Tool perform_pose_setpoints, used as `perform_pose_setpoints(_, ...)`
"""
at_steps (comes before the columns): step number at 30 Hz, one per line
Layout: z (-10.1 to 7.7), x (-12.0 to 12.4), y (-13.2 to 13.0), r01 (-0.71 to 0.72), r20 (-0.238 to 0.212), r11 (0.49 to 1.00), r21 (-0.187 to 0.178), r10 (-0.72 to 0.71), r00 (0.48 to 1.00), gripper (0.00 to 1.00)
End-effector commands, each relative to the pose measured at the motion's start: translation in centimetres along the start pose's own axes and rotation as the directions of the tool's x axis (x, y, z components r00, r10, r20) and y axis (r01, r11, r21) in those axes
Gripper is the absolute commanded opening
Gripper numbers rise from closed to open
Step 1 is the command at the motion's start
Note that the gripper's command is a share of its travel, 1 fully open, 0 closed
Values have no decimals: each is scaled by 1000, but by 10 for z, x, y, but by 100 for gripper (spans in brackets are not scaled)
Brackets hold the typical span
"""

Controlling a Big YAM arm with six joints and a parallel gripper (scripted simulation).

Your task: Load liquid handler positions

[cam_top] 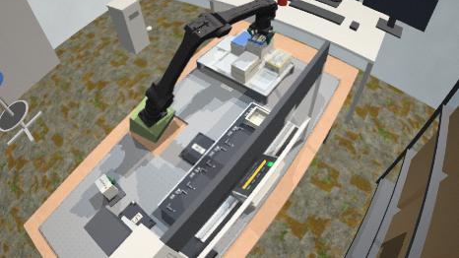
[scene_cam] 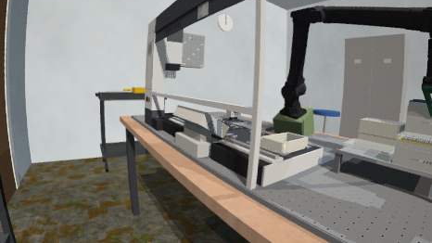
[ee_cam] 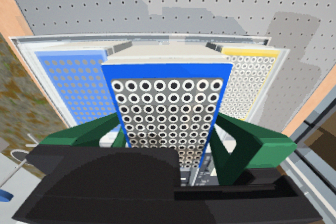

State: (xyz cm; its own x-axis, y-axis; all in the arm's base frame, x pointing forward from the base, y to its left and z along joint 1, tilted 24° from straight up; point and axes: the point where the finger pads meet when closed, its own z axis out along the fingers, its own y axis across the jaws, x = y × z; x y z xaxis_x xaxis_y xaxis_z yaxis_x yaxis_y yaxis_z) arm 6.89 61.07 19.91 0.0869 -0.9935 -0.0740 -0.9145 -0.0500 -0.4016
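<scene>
My gripper point(ee_cam: 167, 111) point(cam_top: 259, 35) is shut on a dark-blue tip rack point(ee_cam: 167, 107) point(cam_top: 256, 40) showing large pale rings across its top. It holds the rack by its long sides over the far end of the SHELF point(cam_top: 211, 62). A light-blue rack point(ee_cam: 72, 85) point(cam_top: 239, 39) with small rings is on its left in the wrist view, and a yellow rack point(ee_cam: 250, 80) point(cam_top: 278, 59) is on its right. A pale open reservoir point(cam_top: 258, 114) point(scene_cam: 284, 141) sits in the deck position nearest the SHELF. The other deck positions point(cam_top: 212, 162) are bare.
Stacked pale blocks point(cam_top: 244, 65) and a flat clear item point(cam_top: 266, 78) also sit on the SHELF. The handler's dark gantry beam point(cam_top: 276, 118) runs along the deck. The black regrip nest point(cam_top: 199, 144) lies beside the deck. A small box with a green button point(cam_top: 107, 187) stands near the table's near end.
</scene>
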Motion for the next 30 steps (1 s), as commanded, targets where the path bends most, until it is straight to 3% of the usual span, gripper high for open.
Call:
perform_pose_setpoints(1,-57,-14,-9,-35,98,999,6,35,995,0)
perform_pose_setpoints(7,-67,-13,-8,-34,98,999,6,34,995,0)
perform_pose_setpoints(10,-64,-10,-8,-32,88,999,5,32,996,0)
perform_pose_setpoints(24,-92,-11,-9,-36,98,999,4,36,995,0)
perform_pose_setpoints(27,-89,-8,-16,-48,89,999,5,47,995,0)
perform_pose_setpoints(30,-99,-10,-8,-35,99,999,4,34,995,0)
